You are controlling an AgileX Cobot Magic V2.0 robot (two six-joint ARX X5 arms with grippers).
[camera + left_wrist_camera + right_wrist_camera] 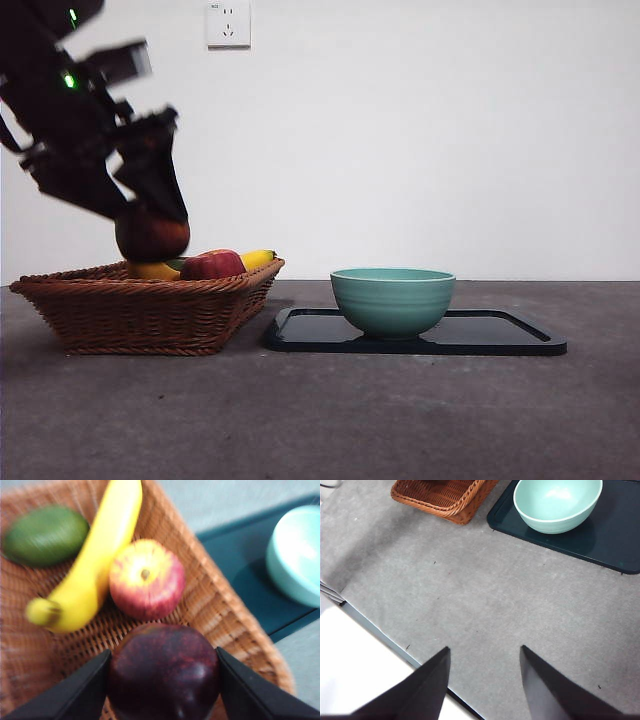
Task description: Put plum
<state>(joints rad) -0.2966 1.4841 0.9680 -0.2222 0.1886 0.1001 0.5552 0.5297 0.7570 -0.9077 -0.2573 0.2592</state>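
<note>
- The left gripper (162,680) is holding the plum (163,672) between its 2 jaws, just above the basket (150,305); this looks like the lowering step.
- Next, I think, it is needing to let go of the plum in the basket.
- The apple (146,578), banana (92,562) and a green fruit (45,535) are lying in the basket, and its rim is standing around them.
- The right gripper (485,675) is waiting with its jaws apart, holding nothing.

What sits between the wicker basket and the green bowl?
Only the black tray's rim; front view shows bare tray between woven basket and glossy teal bowl.
</note>
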